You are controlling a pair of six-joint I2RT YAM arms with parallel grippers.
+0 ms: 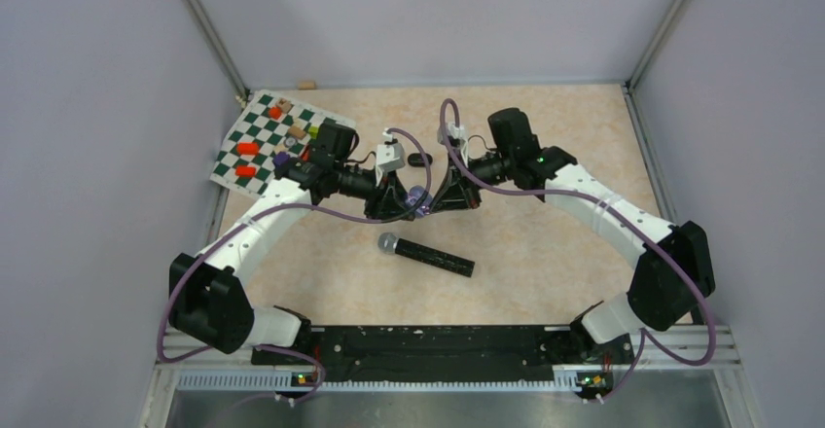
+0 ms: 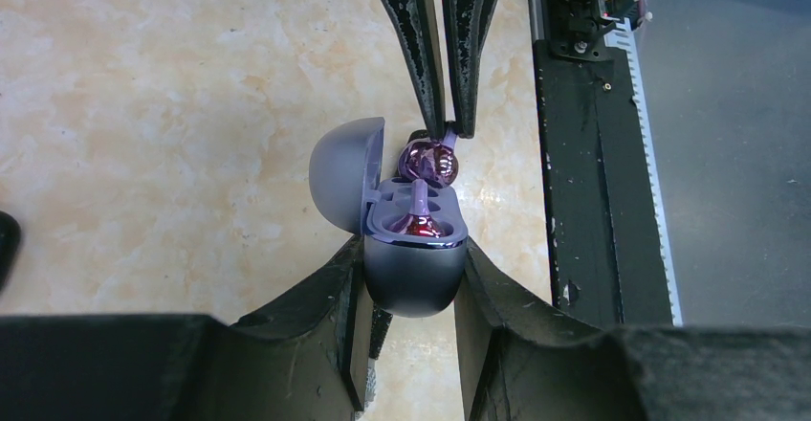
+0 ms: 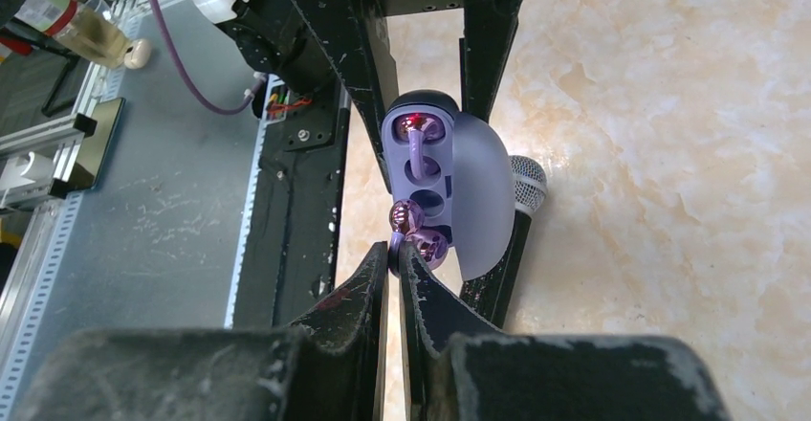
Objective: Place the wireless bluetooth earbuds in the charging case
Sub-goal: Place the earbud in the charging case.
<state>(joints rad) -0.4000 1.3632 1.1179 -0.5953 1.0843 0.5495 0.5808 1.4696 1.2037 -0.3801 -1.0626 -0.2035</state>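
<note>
Top view: the left pincer [image 1: 394, 200] and right pincer [image 1: 449, 195] meet tip to tip above the table [image 1: 545, 253], with the case [image 1: 418, 197] between them.

Left wrist: the left pincer is clenched on the open case. The seated bud [image 2: 418, 222] lies just ahead of its tips and the held bud [image 2: 427, 163] beyond that.

Right wrist: the right pincer grips the held bud's stem just short of the free socket [image 3: 427, 199]. Best to line the stem up with the hole, ease it in, keep the case steady, and let go only once it is seated.

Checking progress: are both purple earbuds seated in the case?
No: one earbud sits in the charging case; the right gripper holds the second earbud at its edge.
</note>
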